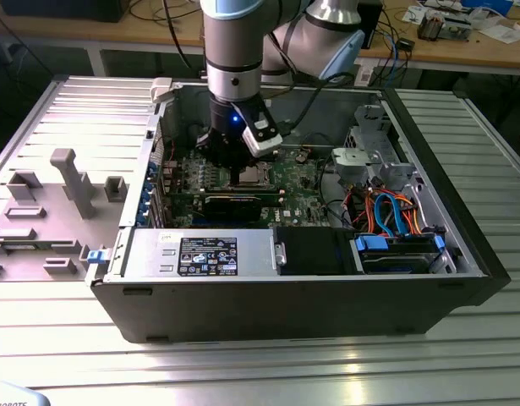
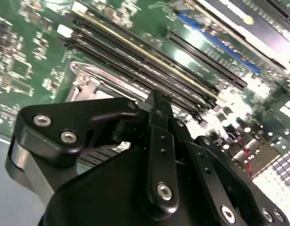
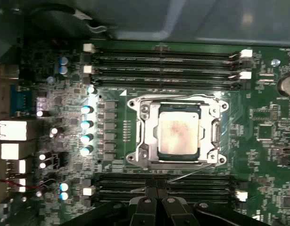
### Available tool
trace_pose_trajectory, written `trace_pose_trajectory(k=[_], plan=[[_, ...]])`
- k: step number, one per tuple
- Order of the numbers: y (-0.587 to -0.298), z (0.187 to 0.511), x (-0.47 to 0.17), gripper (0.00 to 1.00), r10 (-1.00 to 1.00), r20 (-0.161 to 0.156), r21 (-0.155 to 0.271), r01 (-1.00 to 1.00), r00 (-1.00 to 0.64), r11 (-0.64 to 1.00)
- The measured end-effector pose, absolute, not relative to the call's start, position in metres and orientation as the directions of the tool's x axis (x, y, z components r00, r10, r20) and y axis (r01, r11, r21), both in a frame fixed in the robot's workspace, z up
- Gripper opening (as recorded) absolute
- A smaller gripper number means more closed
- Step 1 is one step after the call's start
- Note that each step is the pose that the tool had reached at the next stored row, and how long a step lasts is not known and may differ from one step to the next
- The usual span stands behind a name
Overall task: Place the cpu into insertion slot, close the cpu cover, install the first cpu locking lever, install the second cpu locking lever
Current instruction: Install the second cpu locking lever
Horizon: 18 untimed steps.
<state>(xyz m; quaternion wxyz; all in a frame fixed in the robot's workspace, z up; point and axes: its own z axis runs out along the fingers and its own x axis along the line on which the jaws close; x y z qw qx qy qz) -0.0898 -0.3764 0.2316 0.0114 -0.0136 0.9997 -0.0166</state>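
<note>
first wrist view: dull silver cpu (image 3: 178, 132) seated inside its pale-rimmed insertion slot (image 3: 144, 134).

The robot arm (image 1: 234, 51) stands straight up and points down. Its black hand (image 2: 156, 101) hangs low, fingers (image 3: 156, 202) pressed together at the tips

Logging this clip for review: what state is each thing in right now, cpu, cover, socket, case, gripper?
cpu: seated flat in the insertion slot.
cpu cover: down, framing the chip.
Locking lever: thin rod beside the socket, whether latched cannot be told.
Computer case: side open.
Gripper: low over the motherboard, fingers together, holding nothing.
</note>
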Motion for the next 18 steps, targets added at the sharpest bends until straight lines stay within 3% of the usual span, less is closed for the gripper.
trace_pose_trajectory(k=[18], plan=[[-0.386, 0.239, -0.100, 0.11, -0.038, -0.023, -0.001, -0.038, -0.999, 0.999]])
